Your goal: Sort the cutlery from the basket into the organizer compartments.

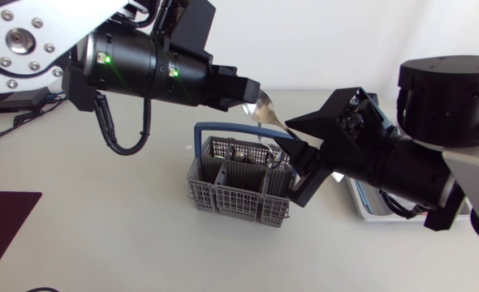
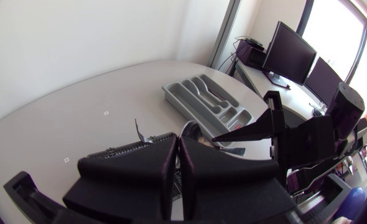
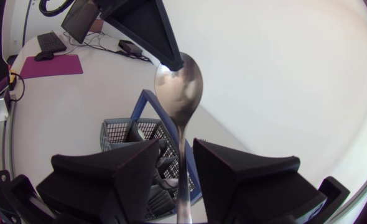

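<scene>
A silver spoon (image 1: 265,112) hangs above the grey basket (image 1: 235,195), which has a blue handle. My left gripper (image 1: 252,91) is shut on the tip of the spoon's bowl and holds it from above. In the right wrist view the spoon (image 3: 178,90) runs handle-down between the fingers of my right gripper (image 3: 176,149). Those fingers stand open, with a gap on each side of the handle. More cutlery (image 1: 243,152) stands in the basket. The grey organizer (image 2: 208,102) lies beyond the basket in the left wrist view. In the head view it is mostly hidden under my right arm.
A dark maroon mat (image 1: 4,227) lies at the table's near left corner. Black cables (image 1: 12,105) trail along the far left edge. Both arms crowd the space over the basket.
</scene>
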`<action>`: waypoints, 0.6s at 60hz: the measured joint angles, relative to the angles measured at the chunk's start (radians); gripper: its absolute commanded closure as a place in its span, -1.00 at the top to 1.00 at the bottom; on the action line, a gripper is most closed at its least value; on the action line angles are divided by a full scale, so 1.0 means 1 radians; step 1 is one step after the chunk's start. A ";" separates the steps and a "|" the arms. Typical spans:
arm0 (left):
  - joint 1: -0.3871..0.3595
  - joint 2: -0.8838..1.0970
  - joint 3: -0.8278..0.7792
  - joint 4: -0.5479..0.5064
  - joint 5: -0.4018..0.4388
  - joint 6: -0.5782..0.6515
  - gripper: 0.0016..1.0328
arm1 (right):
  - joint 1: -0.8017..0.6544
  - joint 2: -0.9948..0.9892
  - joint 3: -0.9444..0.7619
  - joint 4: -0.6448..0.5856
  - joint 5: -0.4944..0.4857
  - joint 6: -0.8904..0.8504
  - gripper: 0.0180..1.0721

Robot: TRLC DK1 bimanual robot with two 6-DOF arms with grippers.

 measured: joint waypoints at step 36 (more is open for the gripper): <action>-0.001 0.000 0.000 -0.008 0.008 -0.005 -0.90 | -0.011 0.010 0.000 0.003 -0.005 -0.007 -0.84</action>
